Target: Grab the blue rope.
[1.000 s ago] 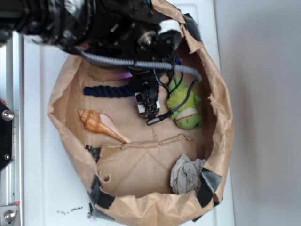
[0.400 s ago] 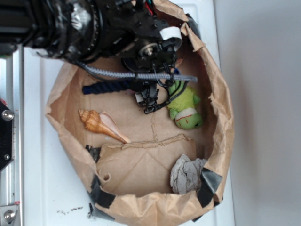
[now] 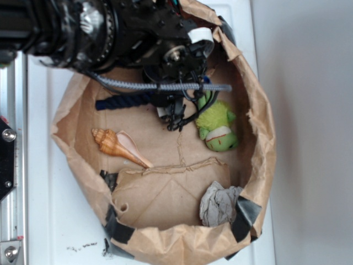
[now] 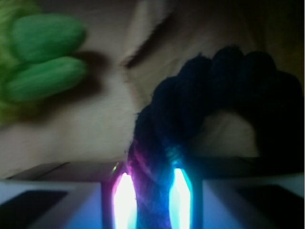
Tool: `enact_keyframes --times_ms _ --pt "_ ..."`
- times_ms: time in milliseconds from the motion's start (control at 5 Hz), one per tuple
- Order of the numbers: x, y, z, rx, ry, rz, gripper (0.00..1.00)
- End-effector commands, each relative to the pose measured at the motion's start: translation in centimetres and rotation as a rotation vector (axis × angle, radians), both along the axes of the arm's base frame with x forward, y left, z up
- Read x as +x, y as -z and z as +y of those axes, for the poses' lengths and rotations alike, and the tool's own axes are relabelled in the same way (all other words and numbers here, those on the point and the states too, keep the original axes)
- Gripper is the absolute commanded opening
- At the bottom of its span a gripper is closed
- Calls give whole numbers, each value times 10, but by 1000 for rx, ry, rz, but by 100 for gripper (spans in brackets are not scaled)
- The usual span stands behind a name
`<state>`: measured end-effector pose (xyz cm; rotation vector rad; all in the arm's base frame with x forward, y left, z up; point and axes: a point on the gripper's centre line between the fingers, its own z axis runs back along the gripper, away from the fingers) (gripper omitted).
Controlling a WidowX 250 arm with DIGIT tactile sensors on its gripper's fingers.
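Observation:
The blue rope [image 3: 124,101] is a dark navy twisted length lying across the back left of the brown paper bag's floor; its right end runs under my gripper. My gripper [image 3: 174,122] hangs over the bag's middle, beside the green plush toy [image 3: 217,128]. In the wrist view the rope [image 4: 209,95] arches up from between the two glowing pads [image 4: 125,195], and my gripper [image 4: 153,191] is shut on it. The plush's green feet [image 4: 43,57] show at the upper left.
The cut-down brown paper bag [image 3: 259,138] walls in everything. A tan conch shell [image 3: 118,146] lies at the left, and a crumpled grey paper wad [image 3: 219,204] sits at the front right. My grey ribbed cable [image 3: 165,86] crosses above the rope.
My arm and gripper have shifted toward the back of the bag. The rope's held end has moved with them, but its left end lies almost where it was.

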<state>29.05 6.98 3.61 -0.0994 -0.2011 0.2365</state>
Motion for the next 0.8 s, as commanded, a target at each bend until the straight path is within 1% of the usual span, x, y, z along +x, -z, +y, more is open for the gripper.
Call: enact_keyframes --times_ms 0,200,400,600 --pt "-12 -108 -10 -7 -23 -99 0" --pt "-18 -158 -24 -5 -51 -102 0" --pt "-26 -189 -31 77 -113 -151 0" --pt "-28 -189 -34 148 -136 -175 0"
